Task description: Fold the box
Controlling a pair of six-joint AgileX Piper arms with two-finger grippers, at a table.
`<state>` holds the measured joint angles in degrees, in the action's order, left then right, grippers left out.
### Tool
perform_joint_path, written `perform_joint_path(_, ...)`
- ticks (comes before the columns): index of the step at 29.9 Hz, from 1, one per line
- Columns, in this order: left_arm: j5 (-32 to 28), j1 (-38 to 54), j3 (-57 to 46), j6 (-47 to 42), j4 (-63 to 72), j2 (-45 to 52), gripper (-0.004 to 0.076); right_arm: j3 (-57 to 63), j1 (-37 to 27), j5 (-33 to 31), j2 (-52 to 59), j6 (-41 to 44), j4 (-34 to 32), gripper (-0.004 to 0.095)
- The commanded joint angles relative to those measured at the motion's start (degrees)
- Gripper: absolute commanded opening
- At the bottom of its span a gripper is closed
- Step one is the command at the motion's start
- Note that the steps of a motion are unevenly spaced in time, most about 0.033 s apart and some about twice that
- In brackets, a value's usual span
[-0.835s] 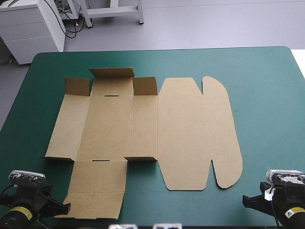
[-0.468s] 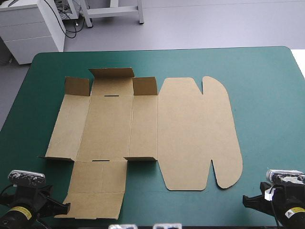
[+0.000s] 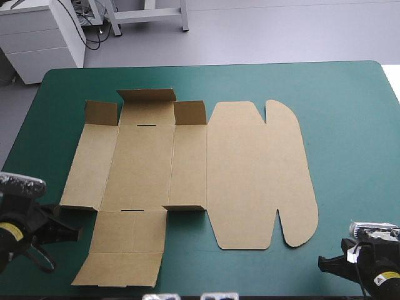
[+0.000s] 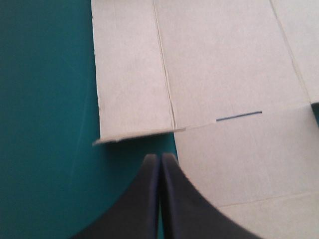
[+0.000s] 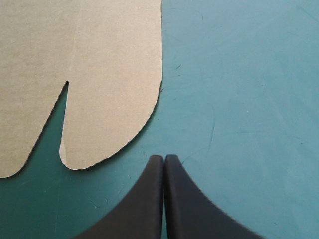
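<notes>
The box point(image 4: 224, 64) lies spread out just ahead of the left claw point(image 4: 160, 156).

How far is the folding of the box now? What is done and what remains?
Done: almost nothing. The box lies flat on the teal-green cover; only three small far flaps and two near ones stand up. In hand: the left gripper, shut, sits by the near edge of the left side panel; the right gripper, shut, is beside the rounded lid. Left: raising and tucking every wall.
</notes>
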<state>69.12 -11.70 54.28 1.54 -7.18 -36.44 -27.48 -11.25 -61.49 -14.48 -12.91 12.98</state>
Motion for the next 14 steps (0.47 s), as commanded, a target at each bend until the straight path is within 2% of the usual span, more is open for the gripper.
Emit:
perform_joint_path(1,-2.3,0.0,8.7,2.3,1.4,-8.5,-0.0008,-1.4,0.2,3.3,-0.6,-0.1,1.1,-0.0014)
perform_joint_path(10,-2.8,0.3,21.9,3.1,1.0,-29.7,-0.0008,-1.4,0.2,3.3,-0.6,-0.1,1.1,-0.0014)
perform_joint_path(14,-3.8,4.9,26.9,4.4,3.9,-37.7,-0.0008,-1.4,0.2,3.3,-0.6,-0.1,1.1,-0.0014)
